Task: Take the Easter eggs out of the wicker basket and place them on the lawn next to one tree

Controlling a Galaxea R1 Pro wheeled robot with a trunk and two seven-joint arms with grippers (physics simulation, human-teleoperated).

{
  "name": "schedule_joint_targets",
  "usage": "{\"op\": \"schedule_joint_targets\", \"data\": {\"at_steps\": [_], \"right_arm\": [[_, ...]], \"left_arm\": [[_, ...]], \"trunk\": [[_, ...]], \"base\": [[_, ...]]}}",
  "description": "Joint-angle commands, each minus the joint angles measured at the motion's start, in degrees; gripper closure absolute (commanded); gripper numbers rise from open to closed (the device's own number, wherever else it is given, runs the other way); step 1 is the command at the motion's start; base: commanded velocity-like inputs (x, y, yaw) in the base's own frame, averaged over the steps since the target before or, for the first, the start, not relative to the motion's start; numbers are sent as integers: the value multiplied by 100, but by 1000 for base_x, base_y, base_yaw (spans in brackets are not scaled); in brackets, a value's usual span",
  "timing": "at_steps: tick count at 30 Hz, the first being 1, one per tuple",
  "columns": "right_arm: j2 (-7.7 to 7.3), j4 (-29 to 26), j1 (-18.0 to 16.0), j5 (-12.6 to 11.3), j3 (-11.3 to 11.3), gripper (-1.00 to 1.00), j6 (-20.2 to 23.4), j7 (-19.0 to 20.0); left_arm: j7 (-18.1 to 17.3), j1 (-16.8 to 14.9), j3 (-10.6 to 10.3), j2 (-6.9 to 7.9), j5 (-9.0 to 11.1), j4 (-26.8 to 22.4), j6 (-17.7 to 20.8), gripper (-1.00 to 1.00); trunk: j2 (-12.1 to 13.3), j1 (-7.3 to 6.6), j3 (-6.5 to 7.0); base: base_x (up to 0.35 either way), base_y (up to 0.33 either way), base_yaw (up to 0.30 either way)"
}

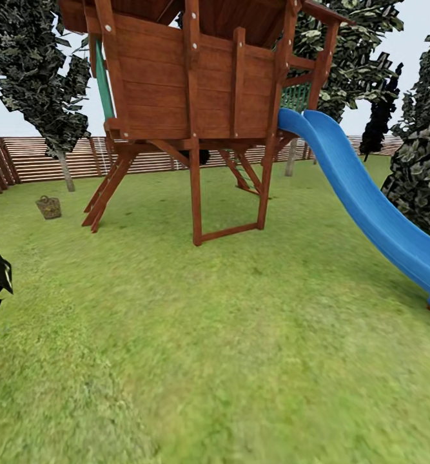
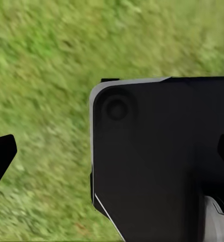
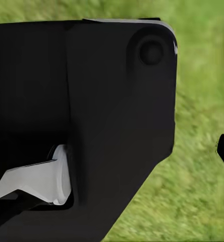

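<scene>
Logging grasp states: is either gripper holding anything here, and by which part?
Neither is holding anything; the wrist views show lawn and dark robot bodywork. The wicker basket sits far off.

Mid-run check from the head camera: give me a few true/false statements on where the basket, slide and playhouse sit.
1. The basket stands on the lawn left of the playhouse. True.
2. The slide is red. False: it is blue.
3. The basket stands under the playhouse. False: it stands clear of it, near a tree.
4. A slatted fence runs behind the lawn. True.
5. The slide descends toward the right of the head view. True.
</scene>
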Motion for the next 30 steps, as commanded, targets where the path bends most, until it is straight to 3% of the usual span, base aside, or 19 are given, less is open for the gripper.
{"op": "schedule_joint_targets", "data": {"at_steps": [1, 8, 24, 30], "right_arm": [[0, -9, 1, -2, -14, -100, -9, -2], [2, -9, -1, -2, -12, -100, -9, -3], [3, 3, -2, -2, -12, -100, -9, -3], [3, 21, -1, -2, -12, -100, -9, -3]], "left_arm": [[7, -2, -5, 0, -8, -1, -16, -100], [7, -1, -4, 0, -9, -1, -16, -100], [8, -3, -3, 0, -6, -1, -16, -100], [10, -4, -4, 1, -8, -1, -16, -100]], "trunk": [[-10, 6, -10], [-10, 6, -10], [-10, 6, -10], [-10, 6, -10]], "base": [[304, -174, 48], [304, -174, 58], [303, -175, 223], [303, -176, 83]]}}
